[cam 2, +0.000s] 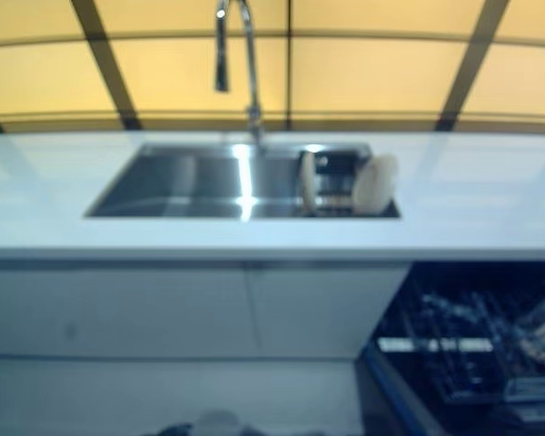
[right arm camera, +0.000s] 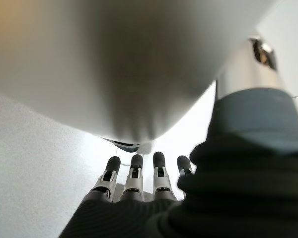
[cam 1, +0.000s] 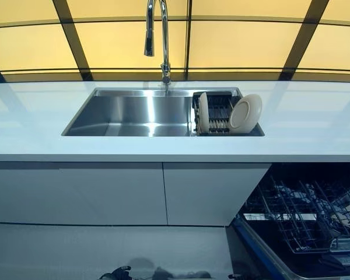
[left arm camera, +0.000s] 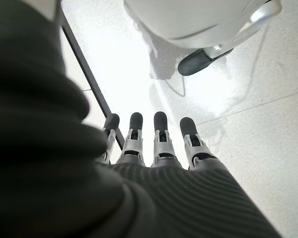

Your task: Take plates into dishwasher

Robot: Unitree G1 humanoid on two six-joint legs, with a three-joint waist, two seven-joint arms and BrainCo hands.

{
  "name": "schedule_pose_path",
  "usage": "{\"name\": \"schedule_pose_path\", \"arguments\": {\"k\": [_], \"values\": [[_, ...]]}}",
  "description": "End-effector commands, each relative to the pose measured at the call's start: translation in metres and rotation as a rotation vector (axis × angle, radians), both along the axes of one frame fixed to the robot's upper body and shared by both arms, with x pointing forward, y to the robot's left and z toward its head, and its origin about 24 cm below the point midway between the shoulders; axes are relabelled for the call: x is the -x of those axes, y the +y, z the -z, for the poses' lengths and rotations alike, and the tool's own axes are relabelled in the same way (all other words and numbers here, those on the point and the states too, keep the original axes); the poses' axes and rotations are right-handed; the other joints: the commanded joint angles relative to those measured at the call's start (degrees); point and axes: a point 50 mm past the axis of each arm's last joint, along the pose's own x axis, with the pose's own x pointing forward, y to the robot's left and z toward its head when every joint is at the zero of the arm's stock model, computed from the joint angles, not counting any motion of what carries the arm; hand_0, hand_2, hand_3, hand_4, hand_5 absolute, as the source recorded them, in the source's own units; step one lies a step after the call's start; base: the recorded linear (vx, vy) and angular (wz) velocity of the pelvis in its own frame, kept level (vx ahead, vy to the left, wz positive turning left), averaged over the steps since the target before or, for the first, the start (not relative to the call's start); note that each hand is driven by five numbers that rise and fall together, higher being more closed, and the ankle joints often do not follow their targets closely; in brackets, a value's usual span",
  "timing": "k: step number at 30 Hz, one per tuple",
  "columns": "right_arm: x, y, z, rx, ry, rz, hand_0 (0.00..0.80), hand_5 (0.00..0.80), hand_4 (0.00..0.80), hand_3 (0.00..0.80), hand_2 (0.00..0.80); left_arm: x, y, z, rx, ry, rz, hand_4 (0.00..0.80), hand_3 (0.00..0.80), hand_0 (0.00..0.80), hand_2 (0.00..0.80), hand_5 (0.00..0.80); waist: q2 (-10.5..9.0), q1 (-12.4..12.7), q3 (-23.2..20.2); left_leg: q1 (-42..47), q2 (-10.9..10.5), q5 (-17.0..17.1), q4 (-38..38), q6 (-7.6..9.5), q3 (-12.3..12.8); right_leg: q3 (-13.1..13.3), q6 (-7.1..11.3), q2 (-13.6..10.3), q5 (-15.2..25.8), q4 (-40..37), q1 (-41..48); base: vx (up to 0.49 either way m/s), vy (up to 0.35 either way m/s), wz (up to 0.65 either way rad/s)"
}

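Observation:
Two cream plates stand on edge in a dark wire rack (cam 1: 217, 116) at the right end of the steel sink (cam 1: 128, 114): one plate (cam 1: 203, 112) at the rack's left, upright, the other plate (cam 1: 245, 113) at its right, leaning. The open dishwasher (cam 1: 306, 224) with its wire rack pulled out is below the counter at the lower right. My left hand (left arm camera: 154, 144) shows in its wrist view and at the bottom edge of the left eye view, fingers straight, pointing down at the floor, holding nothing. My right hand (right arm camera: 136, 181) shows in its wrist view and barely at the bottom edge of the left eye view, fingers straight and empty.
A tall chrome tap (cam 1: 157, 35) rises behind the sink. The white counter (cam 1: 41, 128) runs to both sides, with grey cabinet doors (cam 1: 105, 192) below. The dishwasher's lowered door (cam 1: 262, 256) juts out at the lower right.

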Motion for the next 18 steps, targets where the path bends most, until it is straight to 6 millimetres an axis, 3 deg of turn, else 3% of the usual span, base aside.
{"name": "schedule_pose_path", "arguments": {"k": [1, 8, 13, 16, 18], "values": [[0.007, -0.002, 0.002, 0.036, 0.057, -0.058, 0.000, 0.000, 0.000, 0.000, 0.000, -0.018, -0.008, -0.001, -0.007, -0.032, 0.034, 0.000, 0.000, 0.000, 0.000, 0.000, -1.95, 0.31, 0.43, -1.53, -4.96, 0.24, -0.11, 3.14, 0.53, -0.52, 1.84, 0.19, -1.41, 1.44, 1.94, 0.000, 0.000, 0.00], [0.005, 0.002, 0.002, 0.013, 0.028, -0.071, 0.000, 0.000, 0.000, 0.000, 0.000, -0.018, -0.012, -0.001, 0.007, -0.040, 0.022, 0.000, 0.000, 0.000, 0.000, 0.000, -1.56, 0.56, 0.62, -1.41, -5.03, 0.27, -0.11, 3.24, 0.35, -0.63, 1.58, 0.24, -1.64, 1.77, 1.94, 0.000, 0.000, 0.00], [-0.033, 0.023, -0.011, -0.279, -0.171, -0.090, 0.000, 0.000, 0.000, 0.000, 0.000, -0.019, -0.009, -0.002, 0.002, -0.022, 0.050, 0.000, 0.000, 0.000, 0.000, 0.000, -1.53, 0.83, 0.96, -1.39, -5.25, 0.53, -0.11, 3.29, -0.17, -0.83, 1.68, 0.14, -1.81, 2.28, 1.86, 0.000, 0.000, 0.00], [-0.076, 0.041, -0.043, -0.587, -0.347, -0.099, 0.000, 0.000, 0.000, 0.000, 0.000, -0.021, 0.001, -0.006, -0.010, -0.025, 0.071, 0.000, 0.000, 0.000, 0.000, 0.000, -2.17, 1.02, 1.27, -1.62, -5.16, 0.76, -0.11, 3.32, -0.10, -0.94, 1.74, 0.15, -1.74, 2.40, 1.65, -0.011, -0.014, 0.00], [-0.102, 0.057, -0.079, -0.831, -0.486, -0.117, 0.000, 0.000, 0.000, 0.000, 0.000, -0.020, 0.008, -0.008, -0.021, -0.030, 0.075, 0.000, 0.000, 0.000, 0.000, 0.000, -2.77, 0.77, 1.51, -1.73, -5.17, 0.85, -0.11, 3.35, 0.01, -0.88, 1.91, 0.17, -1.59, 2.42, 1.45, -0.035, -0.049, 0.00]]}}
